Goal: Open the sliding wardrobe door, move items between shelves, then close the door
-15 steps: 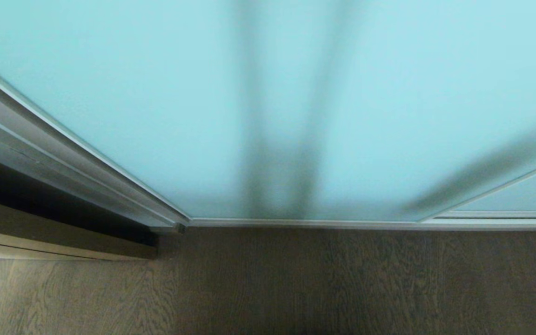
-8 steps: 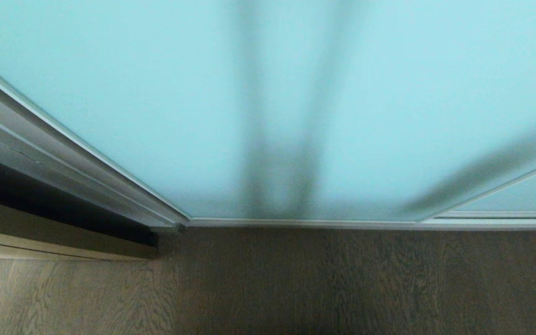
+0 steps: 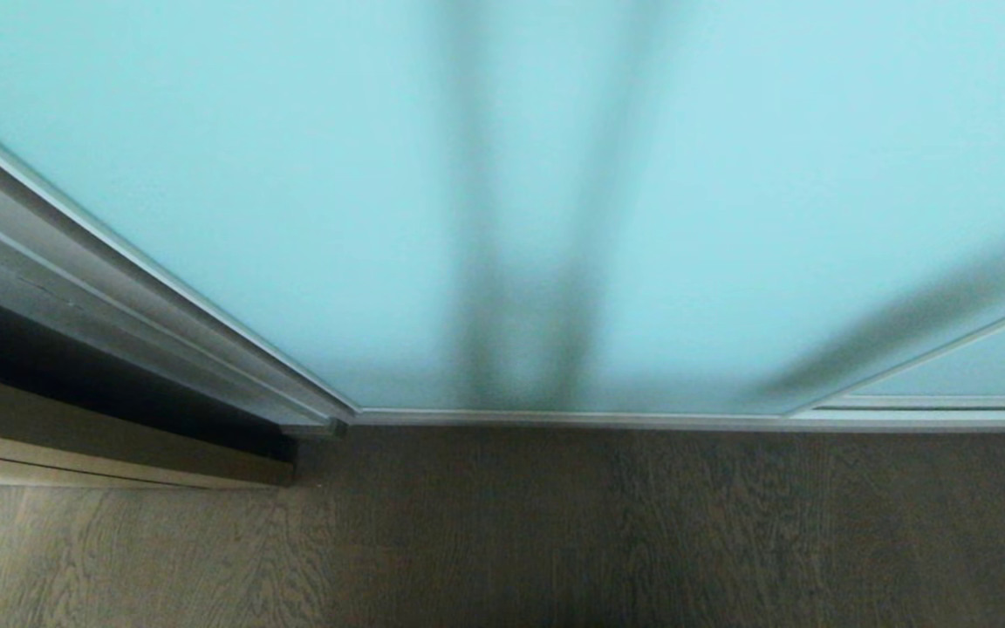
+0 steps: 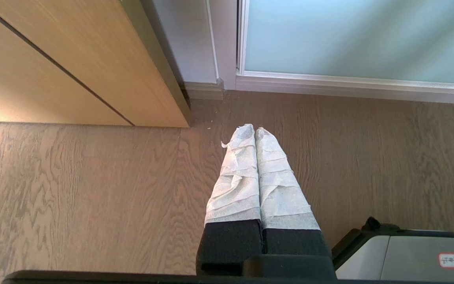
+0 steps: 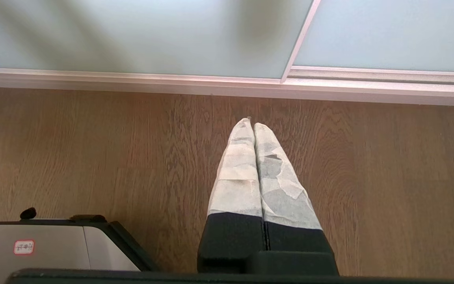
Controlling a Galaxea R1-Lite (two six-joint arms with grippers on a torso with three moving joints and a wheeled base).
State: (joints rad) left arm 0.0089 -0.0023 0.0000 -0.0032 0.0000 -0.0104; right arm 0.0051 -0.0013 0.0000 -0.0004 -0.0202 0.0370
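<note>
The sliding wardrobe door (image 3: 293, 192) is standing upright, with its long axis running up from the floor (image 3: 555, 541) and its frosted pale-blue face turned toward the robot. Its slim silver-white bottom rail (image 3: 572, 419) is lying along the floor, across the line of both arms. The door is sitting closed against the frame.

The left end effector (image 4: 254, 130) is hanging above the wooden floor with its two white-wrapped fingers (image 4: 237, 177) pressed together, gripping nothing. The door is lying ahead of its tips and apart from them, and the door's left vertical frame edge (image 4: 239, 39) is standing almost straight ahead of the tips. A tan wood panel (image 4: 73, 59) is standing ahead and to the left side of this end effector.

The right end effector (image 5: 252, 123) is also hanging over the floor, closed and empty. The door's rail is running just ahead of its tips, not touching them, and the seam with a second glass panel (image 5: 388, 31) is standing ahead, slightly to the right.
</note>
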